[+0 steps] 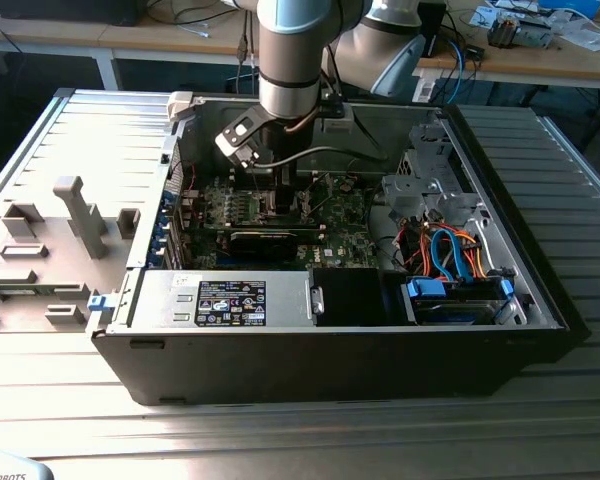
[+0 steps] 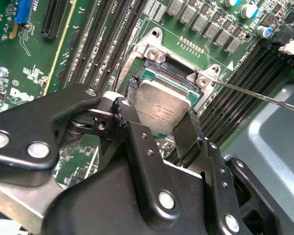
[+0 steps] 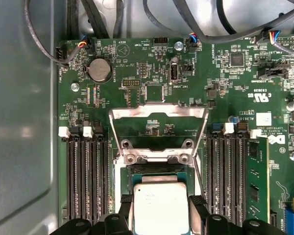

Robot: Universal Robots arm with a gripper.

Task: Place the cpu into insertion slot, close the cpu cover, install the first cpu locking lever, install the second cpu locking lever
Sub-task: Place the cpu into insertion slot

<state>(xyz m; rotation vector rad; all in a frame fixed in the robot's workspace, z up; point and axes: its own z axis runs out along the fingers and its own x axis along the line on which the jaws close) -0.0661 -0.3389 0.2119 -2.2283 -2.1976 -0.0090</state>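
Observation:
In both wrist views my gripper [image 2: 159,120] [image 3: 160,205] is shut on the cpu [image 2: 162,104] [image 3: 160,209], a square chip with a pale silver top; one black finger [image 2: 125,111] presses each of two opposite sides. The chip sits low over the insertion slot [image 2: 172,62] [image 3: 159,170], whose dark inside and silvery rim show past its far edge. I cannot tell if it rests inside. The cpu cover [image 3: 159,112] is swung open, away from the socket. A thin locking lever [image 2: 257,96] sticks out sideways, unlatched. In the exterior view the gripper [image 1: 280,195] reaches down into the computer case.
Long black memory slots [image 3: 85,176] flank the socket, with one memory stick [image 3: 257,181] fitted. A coin battery [image 3: 99,70] and cables lie beyond. The case [image 1: 540,300] holds a black card [image 1: 265,240], a power supply [image 1: 225,300] and a cabled drive bay [image 1: 450,255].

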